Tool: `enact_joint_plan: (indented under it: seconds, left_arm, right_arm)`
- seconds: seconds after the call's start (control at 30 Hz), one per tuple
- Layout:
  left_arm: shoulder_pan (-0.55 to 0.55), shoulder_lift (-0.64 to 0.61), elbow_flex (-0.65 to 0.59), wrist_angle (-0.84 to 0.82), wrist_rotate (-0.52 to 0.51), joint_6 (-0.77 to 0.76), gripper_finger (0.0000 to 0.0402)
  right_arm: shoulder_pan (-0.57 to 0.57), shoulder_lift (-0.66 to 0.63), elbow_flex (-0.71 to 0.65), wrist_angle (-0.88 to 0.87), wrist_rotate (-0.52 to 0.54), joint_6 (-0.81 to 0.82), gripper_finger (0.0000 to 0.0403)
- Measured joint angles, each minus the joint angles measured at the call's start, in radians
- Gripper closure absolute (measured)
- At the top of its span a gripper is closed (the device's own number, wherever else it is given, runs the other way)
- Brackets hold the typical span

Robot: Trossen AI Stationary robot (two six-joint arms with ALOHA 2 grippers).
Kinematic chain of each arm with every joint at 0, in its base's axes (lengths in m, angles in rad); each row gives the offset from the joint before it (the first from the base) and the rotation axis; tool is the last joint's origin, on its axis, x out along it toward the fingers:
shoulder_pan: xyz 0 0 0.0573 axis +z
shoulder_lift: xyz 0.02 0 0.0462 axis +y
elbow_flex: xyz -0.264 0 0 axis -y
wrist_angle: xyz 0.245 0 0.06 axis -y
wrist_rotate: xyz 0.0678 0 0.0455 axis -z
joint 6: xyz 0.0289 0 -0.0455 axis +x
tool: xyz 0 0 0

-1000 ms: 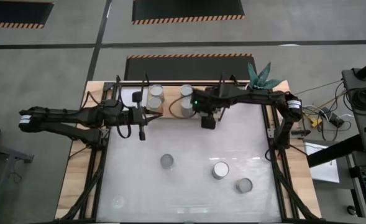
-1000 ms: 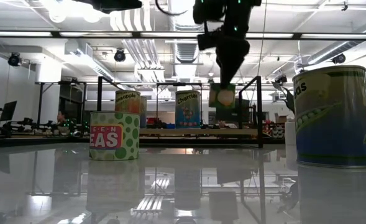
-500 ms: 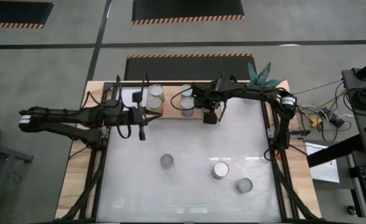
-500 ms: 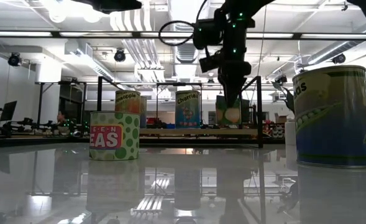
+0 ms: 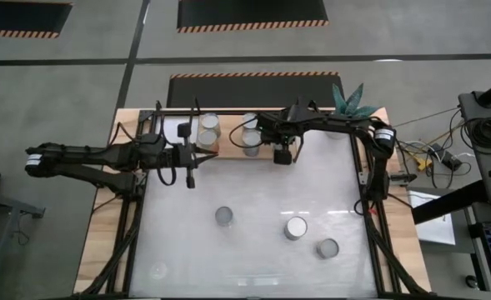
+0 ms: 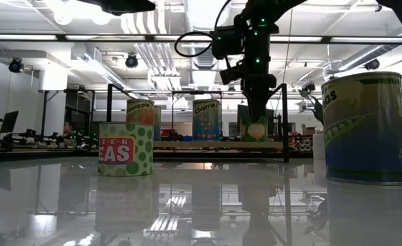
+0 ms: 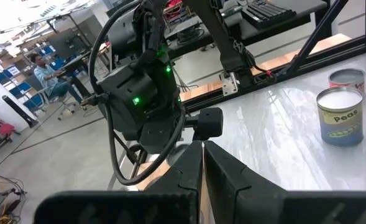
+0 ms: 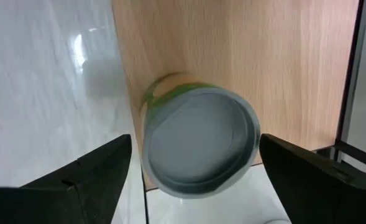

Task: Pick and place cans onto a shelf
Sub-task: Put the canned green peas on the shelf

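On a white counter [image 5: 253, 200], the right hand [image 5: 283, 155] stood spread wide over a can [image 8: 198, 142] just set at the shelf [image 8: 282, 56] edge, apparently releasing it; lifting clear looked next, three cans [image 5: 295, 227] waiting.

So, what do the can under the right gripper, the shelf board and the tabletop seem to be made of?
The can: probably tin-plated metal with a paper-like green label, judging by its dull grey rimmed lid.
The shelf board: light wood or veneer, matte, with visible straight grain.
The tabletop: a glossy white surface, perhaps laminate or plastic; it mirrors the cans and ceiling lights.
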Motion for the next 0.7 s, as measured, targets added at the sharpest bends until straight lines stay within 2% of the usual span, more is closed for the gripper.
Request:
enact_joint_plan:
  seconds: [0.4, 0.6, 0.7]
  left_arm:
    - [0.000, 0.000, 0.000, 0.001, 0.000, 0.000, 0.0402]
    - [0.000, 0.000, 0.000, -0.005, 0.000, 0.018, 0.0402]
    - [0.000, 0.000, 0.000, -0.005, 0.000, 0.018, 0.0402]
  right_arm:
    - [0.013, -0.011, 0.127, -0.100, 0.021, 0.039, 0.0077]
    - [0.107, -0.012, 0.200, -0.215, 0.012, 0.197, 0.0077]
    - [0.174, -0.016, 0.202, -0.197, -0.056, 0.242, 0.0078]
